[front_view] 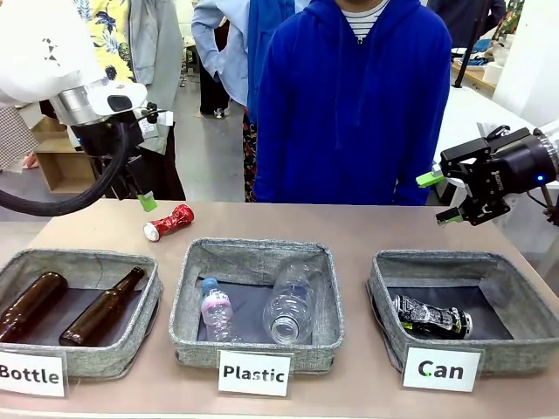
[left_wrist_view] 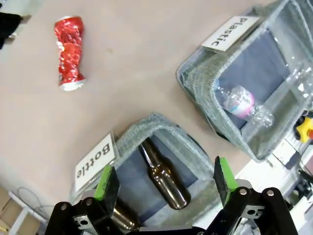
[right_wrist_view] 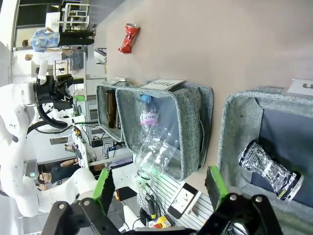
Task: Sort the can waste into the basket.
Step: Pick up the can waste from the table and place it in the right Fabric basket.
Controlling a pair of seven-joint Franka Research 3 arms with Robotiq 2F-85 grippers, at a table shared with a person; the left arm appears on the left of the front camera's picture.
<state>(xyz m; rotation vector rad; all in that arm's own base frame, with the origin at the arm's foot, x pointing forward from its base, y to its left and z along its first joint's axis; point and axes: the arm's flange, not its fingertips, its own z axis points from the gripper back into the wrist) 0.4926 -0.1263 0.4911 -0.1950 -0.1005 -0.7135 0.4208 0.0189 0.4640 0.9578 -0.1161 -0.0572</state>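
On the table [front_view: 367,227] behind the Plastic basket [front_view: 333,301] lies the red can [front_view: 169,222], near the spread, empty left gripper [left_wrist_view: 165,182], which should straddle its crumpled middle squarely; the black can [front_view: 431,317] sits in the Can basket [front_view: 377,290], the right gripper [front_view: 439,198] spread nearby.

Black can [front_view: 431,318] lay on its side inside the grey "Can" basket [front_view: 524,349]; crumpled red can [front_view: 169,222] lay on the desk, far-left.
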